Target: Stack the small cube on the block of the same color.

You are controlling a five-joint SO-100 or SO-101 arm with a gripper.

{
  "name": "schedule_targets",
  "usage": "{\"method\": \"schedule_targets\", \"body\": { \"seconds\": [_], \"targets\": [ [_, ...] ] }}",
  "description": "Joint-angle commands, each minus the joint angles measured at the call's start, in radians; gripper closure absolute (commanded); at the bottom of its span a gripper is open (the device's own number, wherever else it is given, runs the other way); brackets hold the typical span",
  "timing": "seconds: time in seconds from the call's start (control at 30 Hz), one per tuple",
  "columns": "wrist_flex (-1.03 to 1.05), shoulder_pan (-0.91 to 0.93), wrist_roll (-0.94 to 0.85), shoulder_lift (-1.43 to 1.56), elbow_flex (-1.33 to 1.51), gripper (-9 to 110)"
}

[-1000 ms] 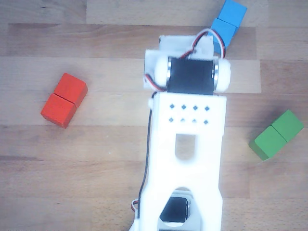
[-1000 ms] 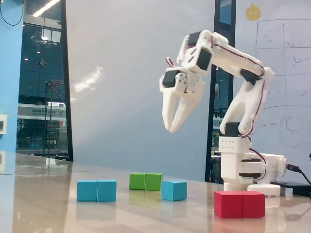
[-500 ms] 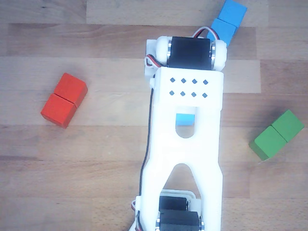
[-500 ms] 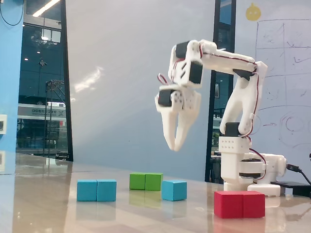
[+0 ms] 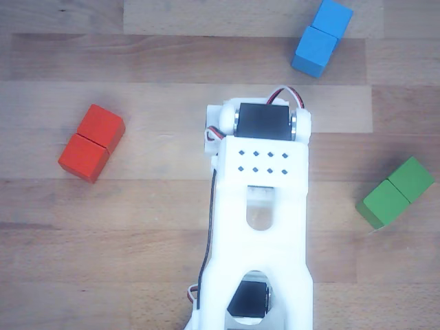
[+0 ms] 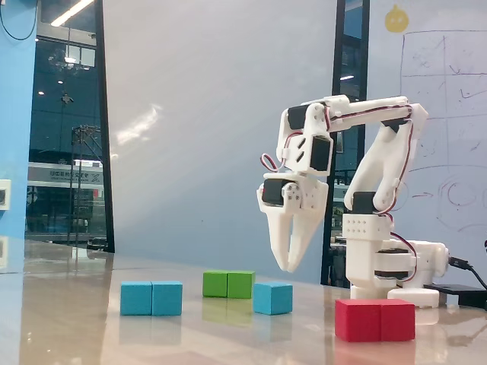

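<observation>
Other view looks straight down; fixed view low, side-on; both share the blocks

In the other view, the arm [image 5: 258, 227] covers the middle of the counter [image 5: 137, 275]; the small cube [image 6: 272, 298] seen in the fixed view is hidden beneath it, and the end effector's tips cannot be seen. The arm's lower part runs off the bottom edge.

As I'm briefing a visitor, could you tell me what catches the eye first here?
The white arm's hand hangs above the table in the fixed view, holding nothing. Below it lie the blue block, green block, small blue cube and, nearest the camera, red block.
</observation>
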Motion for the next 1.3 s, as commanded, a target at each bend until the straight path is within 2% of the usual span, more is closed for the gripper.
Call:
{"method": "schedule_targets", "body": {
  "seconds": [0.0, 0.13, 0.43, 1.0, 1.27],
  "targets": [
    [-0.018, 0.011, 0.002, 0.095, 0.005, 100],
    [-0.018, 0.011, 0.002, 0.094, 0.011, 96],
    [-0.014, 0.011, 0.002, 0.091, 0.014, 78],
    [-0.021, 0.011, 0.005, -0.069, -0.005, 77],
    [-0.109, 0.058, -0.002, -0.078, 0.011, 77]
  ]
}}
